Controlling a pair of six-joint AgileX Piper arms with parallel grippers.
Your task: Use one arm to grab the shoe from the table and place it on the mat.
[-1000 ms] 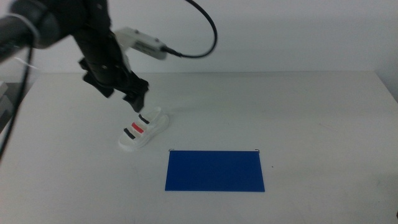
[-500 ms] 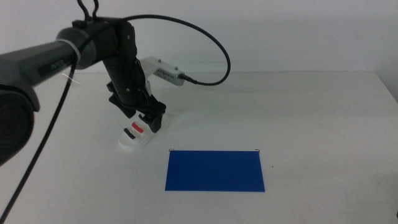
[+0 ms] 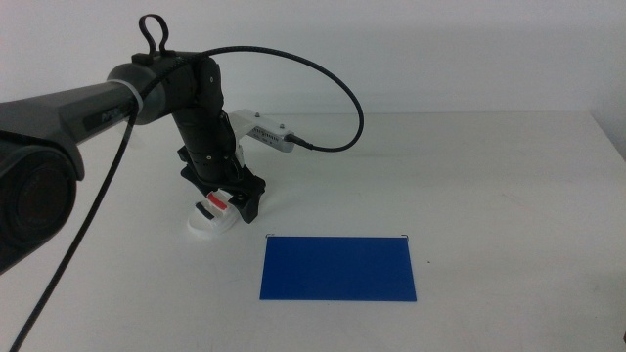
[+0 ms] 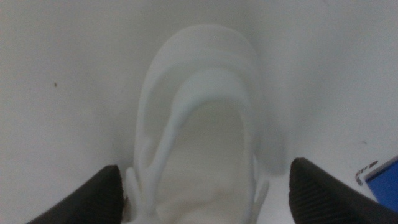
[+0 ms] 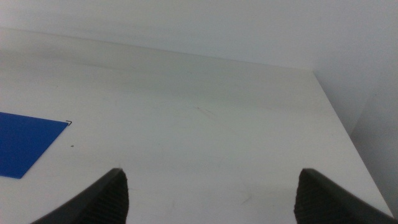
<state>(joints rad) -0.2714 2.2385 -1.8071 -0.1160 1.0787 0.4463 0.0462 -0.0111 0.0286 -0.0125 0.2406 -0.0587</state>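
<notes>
The white sandal-like shoe [image 3: 208,221] with black and red straps lies on the white table [image 3: 489,176], left of the deep-blue mat [image 3: 338,268]. My left gripper [image 3: 232,198] has come down over the shoe's far end. In the left wrist view the two dark jaws stand wide apart on either side of the shoe [image 4: 199,106], so the left gripper [image 4: 205,180] is open around it. A corner of the mat [image 4: 387,179] shows beside it. My right gripper [image 5: 211,177] is open and empty above bare table, out of the middle view.
The arm's black cable [image 3: 333,78] loops above the table behind the shoe. A white wrist-mounted part [image 3: 262,132] sticks out beside the arm. The mat's right end [image 5: 25,146] shows in the right wrist view. The table's right edge [image 5: 339,118] is near.
The left arm has swung lower and toward the shoe. Its gripper went from above the shoe's far end down to straddling it. The shoe and the mat have stayed in place.
</notes>
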